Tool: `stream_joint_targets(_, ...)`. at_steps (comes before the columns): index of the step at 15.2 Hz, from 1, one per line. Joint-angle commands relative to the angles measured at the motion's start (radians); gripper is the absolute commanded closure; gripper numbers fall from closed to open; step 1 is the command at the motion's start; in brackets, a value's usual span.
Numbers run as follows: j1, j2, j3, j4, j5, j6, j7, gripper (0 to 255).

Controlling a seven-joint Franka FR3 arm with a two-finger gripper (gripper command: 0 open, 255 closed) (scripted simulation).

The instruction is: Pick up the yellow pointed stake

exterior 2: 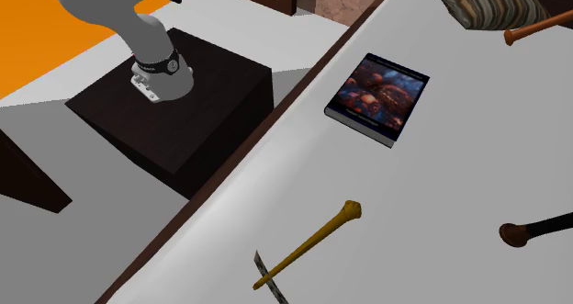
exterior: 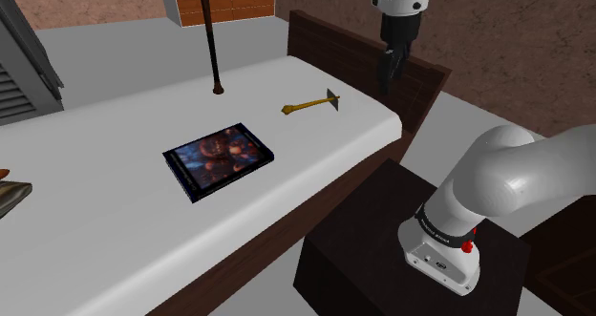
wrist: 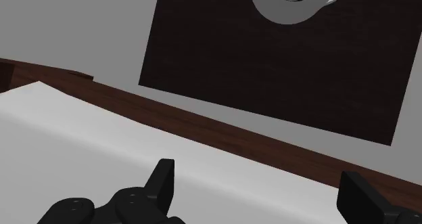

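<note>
Lying near the edge of an apparent bed (exterior: pixel 115 219), the yellow stake (exterior: pixel 308 104) is judged light and stiff; its mid-shaft should be gripped. Jaws of the gripper (exterior: pixel 387 75) are spread wide.

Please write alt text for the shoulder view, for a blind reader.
A slim yellow stake with a grey tip lies on a white surface, near a dark rectangular book; the black end effector hangs to the stake's right, touching nothing.

Shoulder cam behind stand (exterior: pixel 368 242); 2nd opposite; share book (exterior: pixel 220 159).
</note>
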State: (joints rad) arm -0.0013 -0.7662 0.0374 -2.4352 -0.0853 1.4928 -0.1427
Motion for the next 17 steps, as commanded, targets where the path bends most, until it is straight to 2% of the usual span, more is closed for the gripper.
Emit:
stream_joint_targets(1,0.000,0.000,0.000,0.000,0.000,0.000,0.000,0)
stream_joint_targets(10,-0.003,0.206,-0.178,-0.016,-0.130,0.260,-0.314,0)
stream_joint_targets(17,0.010,0.446,-0.292,0.061,-0.159,0.455,-0.552,0)
